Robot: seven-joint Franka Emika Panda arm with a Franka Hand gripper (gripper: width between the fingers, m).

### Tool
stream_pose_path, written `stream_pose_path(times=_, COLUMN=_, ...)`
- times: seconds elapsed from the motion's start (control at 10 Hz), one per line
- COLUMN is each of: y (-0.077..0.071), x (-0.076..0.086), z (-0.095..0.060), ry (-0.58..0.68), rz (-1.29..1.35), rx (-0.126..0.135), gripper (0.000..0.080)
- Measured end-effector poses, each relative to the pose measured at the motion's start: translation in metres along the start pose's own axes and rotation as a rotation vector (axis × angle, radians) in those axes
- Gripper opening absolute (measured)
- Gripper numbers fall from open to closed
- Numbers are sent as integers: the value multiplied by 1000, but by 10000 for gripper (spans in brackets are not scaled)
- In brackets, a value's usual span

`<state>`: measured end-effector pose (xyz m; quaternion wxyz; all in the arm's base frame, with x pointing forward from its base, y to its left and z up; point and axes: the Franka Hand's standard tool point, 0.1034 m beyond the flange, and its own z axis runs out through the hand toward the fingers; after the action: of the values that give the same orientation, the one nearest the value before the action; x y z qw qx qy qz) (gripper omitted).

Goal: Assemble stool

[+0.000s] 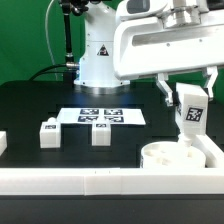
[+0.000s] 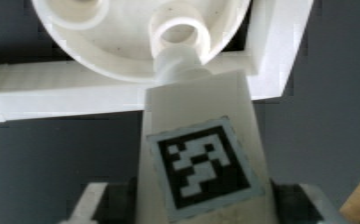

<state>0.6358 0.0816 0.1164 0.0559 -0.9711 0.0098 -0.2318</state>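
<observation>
The round white seat disc [image 1: 168,157] lies in the near corner at the exterior view's right, against the border rail. My gripper [image 1: 189,88] is shut on a white tagged leg [image 1: 191,117] and holds it upright just above the disc. In the wrist view the leg [image 2: 198,140] runs from the fingers [image 2: 102,203] down to the disc [image 2: 106,45], and its peg end [image 2: 180,40] is over the disc near a hole. Two more tagged legs [image 1: 47,133] [image 1: 100,133] lie on the black table at the exterior view's left and middle.
The marker board [image 1: 100,116] lies flat behind the two loose legs. A long white border rail [image 1: 90,180] runs along the near edge and up the exterior view's right side. The robot base [image 1: 98,50] stands at the back. A white block [image 1: 3,143] sits at the left edge.
</observation>
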Motion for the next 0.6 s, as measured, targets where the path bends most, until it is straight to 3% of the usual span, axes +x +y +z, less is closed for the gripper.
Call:
stream_pose_path(times=0.1, y=1, x=1, z=1, ry=55, rz=-1, rx=-3, gripper=327)
stream_pose_path(times=0.6, y=2, x=-10, z=20, ry=34, rz=-25, rx=-3, gripper=327)
